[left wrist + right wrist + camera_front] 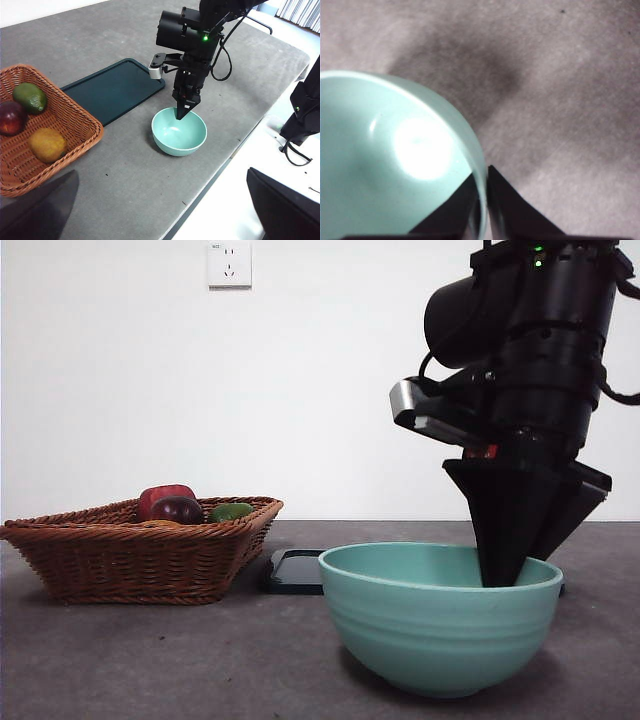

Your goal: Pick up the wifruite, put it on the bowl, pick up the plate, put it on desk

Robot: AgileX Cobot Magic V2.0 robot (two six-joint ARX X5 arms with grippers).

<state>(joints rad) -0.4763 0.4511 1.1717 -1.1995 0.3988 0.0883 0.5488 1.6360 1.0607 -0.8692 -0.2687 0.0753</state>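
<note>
While clamped on the bowl [395, 165] rim, right end effector [481, 200] straddling thin wall; glazed, stiff, slippery, breakable.

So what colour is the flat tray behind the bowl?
Dark teal-green, nearly black. The tray shows best in the left wrist view.

Glossy glazed bowl [440, 615], woven wicker basket [140, 550], matt desk [150, 660].
</note>
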